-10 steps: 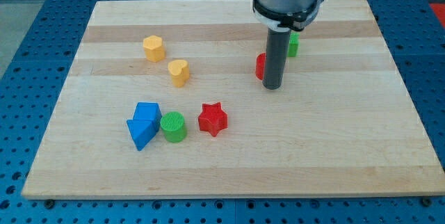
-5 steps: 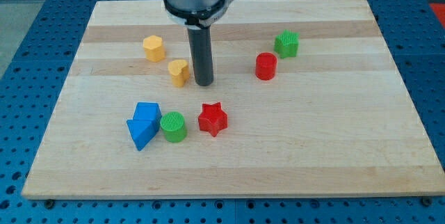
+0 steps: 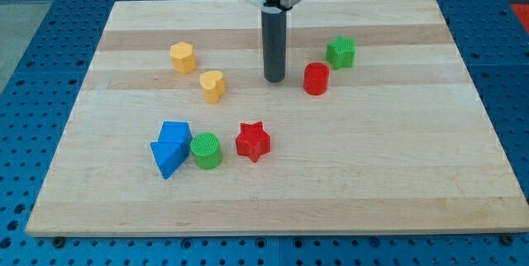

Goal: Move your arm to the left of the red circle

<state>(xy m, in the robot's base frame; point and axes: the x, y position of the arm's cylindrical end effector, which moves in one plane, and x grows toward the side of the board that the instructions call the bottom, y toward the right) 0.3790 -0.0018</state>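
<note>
One camera looks down at a slant from the near edge of the counter (image 3: 463, 175), taking in the whole board.

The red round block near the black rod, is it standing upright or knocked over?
Upright. The red circle shows its flat round top facing up, just right of my tip.

My arm ends in a straight, round, dark grey rod (image 3: 274, 47) with a flat bottom, my tip (image 3: 274, 79), and the rod hangs from a fat shiny silver part with a black ring around it.
</note>
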